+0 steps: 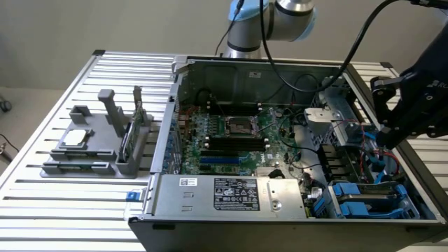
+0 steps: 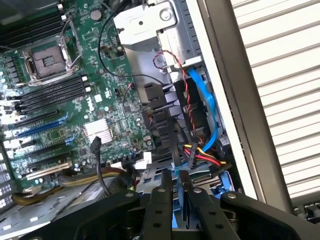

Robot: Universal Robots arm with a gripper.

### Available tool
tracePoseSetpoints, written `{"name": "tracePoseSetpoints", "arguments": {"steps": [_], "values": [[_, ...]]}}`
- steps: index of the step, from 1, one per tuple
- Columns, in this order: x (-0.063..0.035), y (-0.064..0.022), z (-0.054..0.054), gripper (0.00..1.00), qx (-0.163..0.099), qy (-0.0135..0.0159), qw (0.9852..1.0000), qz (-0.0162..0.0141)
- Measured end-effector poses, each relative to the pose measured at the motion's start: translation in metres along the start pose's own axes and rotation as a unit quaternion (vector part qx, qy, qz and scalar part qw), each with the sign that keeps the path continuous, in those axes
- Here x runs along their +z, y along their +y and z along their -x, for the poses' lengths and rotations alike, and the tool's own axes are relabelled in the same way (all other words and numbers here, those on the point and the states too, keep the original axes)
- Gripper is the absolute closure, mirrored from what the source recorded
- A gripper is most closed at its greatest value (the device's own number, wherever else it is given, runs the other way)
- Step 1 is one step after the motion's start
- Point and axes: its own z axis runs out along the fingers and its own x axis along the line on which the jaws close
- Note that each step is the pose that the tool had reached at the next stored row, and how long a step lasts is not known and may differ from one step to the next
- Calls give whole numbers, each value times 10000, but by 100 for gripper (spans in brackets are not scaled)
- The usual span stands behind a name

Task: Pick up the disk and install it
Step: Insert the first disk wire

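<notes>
The gripper (image 2: 176, 174) hung above the open computer case (image 1: 280, 236), over the case's corner closest to me on the exterior view's right. Its two black fingers (image 2: 161, 200) were drawn narrow, with only a slim slit between them and nothing pinched there; blue plastic showed through the slit from below. In that same corner of the case lay the disk (image 1: 368, 195), seated in its blue carrier among the drive bays and, as far as I could judge, not touched by the fingers. I took the disk to be already installed and the gripper to be drawing away. Doing it well would mean keeping the fingers clear of the carrier and rising straight, since a skewed move could jam the carrier in its bay. Along the case's near wall, beside the disk, sat the power supply (image 1: 231, 194). Just deeper into the case from the disk ran a blue cable (image 2: 202, 95), twisted red-and-black wires (image 2: 187, 85) and a yellow-and-red bundle (image 2: 200, 152), all close enough to snag a finger, so I thought clearance there mattered most. The motherboard (image 1: 231, 142) filled the case's middle, its empty socket (image 1: 236, 126) toward the far wall. Beyond that wall rose the robot arm (image 1: 280, 16).
</notes>
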Motion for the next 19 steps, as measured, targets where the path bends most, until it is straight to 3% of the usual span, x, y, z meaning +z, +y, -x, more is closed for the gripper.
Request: {"name": "tracePoseSetpoints", "arguments": {"steps": [10, 15, 19], "values": [[-21, 81, 199, 80, 12, 94, 9999, -46], [-22, 96, 248, 80, 36, 119, 9999, -53], [-25, 107, 328, 80, 39, 169, 9998, -70]]}}
